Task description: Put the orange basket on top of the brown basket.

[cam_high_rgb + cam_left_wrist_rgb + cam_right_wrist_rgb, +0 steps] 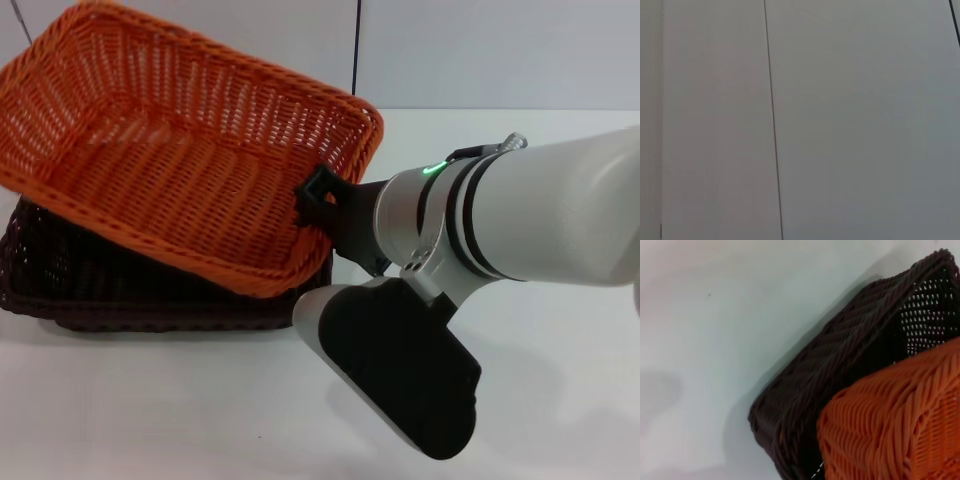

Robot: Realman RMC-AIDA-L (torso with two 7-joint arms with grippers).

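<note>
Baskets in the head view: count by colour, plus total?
orange basket: 1, tilted, its rim gripped by the right gripper
brown basket: 1, underneath, on the table
Total: 2

The right arm is reaching in from the right, its gripper clamping fingers over a rim.

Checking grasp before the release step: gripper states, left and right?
Left: not in view.
Right gripper: shut on the rim of the orange basket, held tilted over the brown basket.
</note>
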